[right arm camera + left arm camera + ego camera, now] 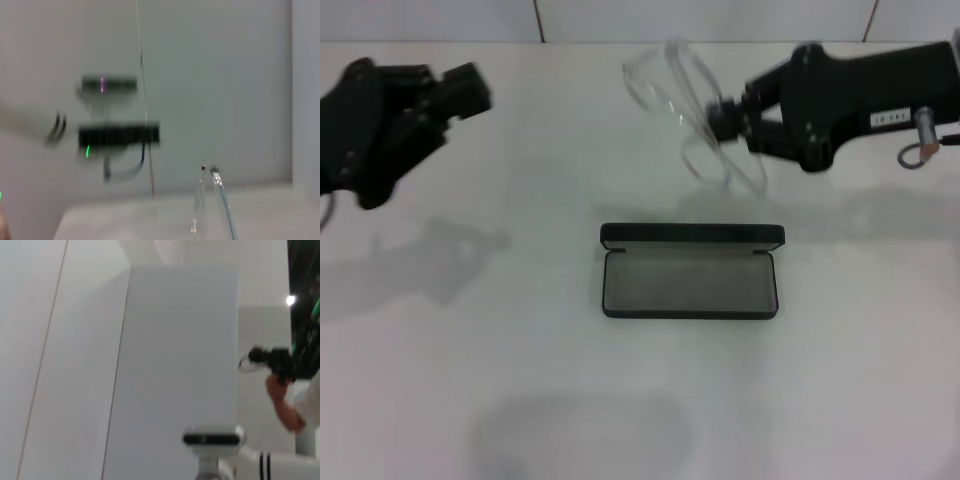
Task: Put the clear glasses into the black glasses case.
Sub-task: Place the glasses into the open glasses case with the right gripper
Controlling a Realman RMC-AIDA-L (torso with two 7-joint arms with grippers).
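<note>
While the right pincer [725, 122] holds the clear glasses [695, 115] up off the tabletop [840, 380], its fingers pinch the frame near the middle, and the glasses hang tilted in the air, behind the black glasses case [690, 271] and a little toward the robot's right of its centre. That case lies open on the white tabletop, lid folded back on the far side, grey lining facing up, its long sides running left to right. Bare surface surrounds all four edges of the case: wide stretches to the left and right, a broad band on the near side, and a clear gap between the raised lid and the glasses above. Nothing touches the case.

Over at the far left, the left pincer [470, 90] hovers above the tabletop, well apart from the case and the glasses; its fingers are nearly pressed together.

Soft shadows of both arms fall on the white surface, and a pale wall with a dark vertical seam rises behind the far edge. From the right wrist view, two clear temple arms of the glasses [215, 205] show against a grey wall.
</note>
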